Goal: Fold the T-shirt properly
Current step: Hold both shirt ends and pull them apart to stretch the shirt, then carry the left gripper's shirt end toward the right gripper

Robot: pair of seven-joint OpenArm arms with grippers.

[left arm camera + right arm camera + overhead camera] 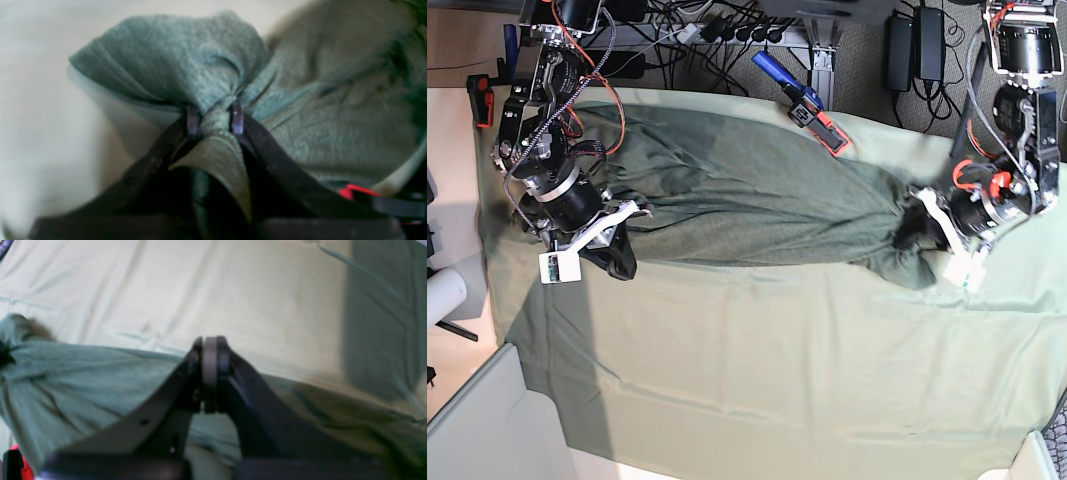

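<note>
— Only the left arm is holding the T-shirt (757,205), stretched out sideways across the pale table cloth (757,370). How are the claws looking?

— Left gripper (215,116) is clamped tight on a bunched wad of the knit; the fabric is squeezing up between the two tips. Right gripper (210,353) is showing its tips pressed together. The shirt is draping right beneath it, but I am judging it to be pinching nothing.

— So what is making this step go well?

— Keeping even tension once both grippers are holding, I think. The cloth is looking roped and wrinkled between the arms, so both ends probably need moving together, at matching height, letting the body spread flat rather than twisting. The bunched grip on the left side is risking a lumpy corner; laying it down gently should help.

— Any writing or brand showing?

— None that I am managing to read. The shirt is showing plain, and the small tag on the right arm in the base view is too tiny to make out.
</note>
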